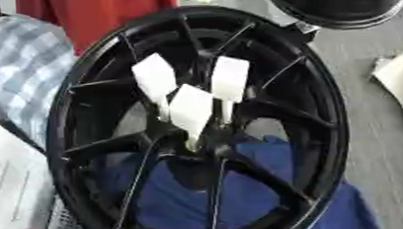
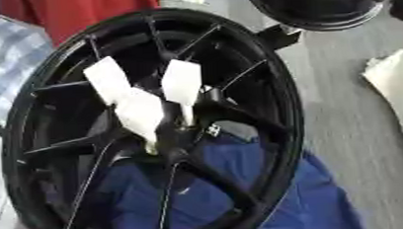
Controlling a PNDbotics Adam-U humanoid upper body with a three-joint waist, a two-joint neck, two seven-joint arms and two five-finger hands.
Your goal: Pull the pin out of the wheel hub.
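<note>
Grey counter [image 1: 371,142] is seen behind a large black spoked metal wheel [image 1: 326,110], which is lying flat on a crumpled blue cloth [image 1: 184,201]. Three white pins with block-shaped heads are seated in the hub at the wheel's centre: one upper left [image 1: 155,79], one upper right [image 1: 229,78], one lower and in front [image 1: 190,109]. Neither hand is shown in either view, so the state of the fingers cannot be told and nothing is seen to be held. The pull is judged not yet begun. It would best be done with one block-shaped head pinched between thumb and fingers. The pin should be drawn straight along its own shaft, away from the hub, without the neighbouring pins or spokes being knocked.
</note>
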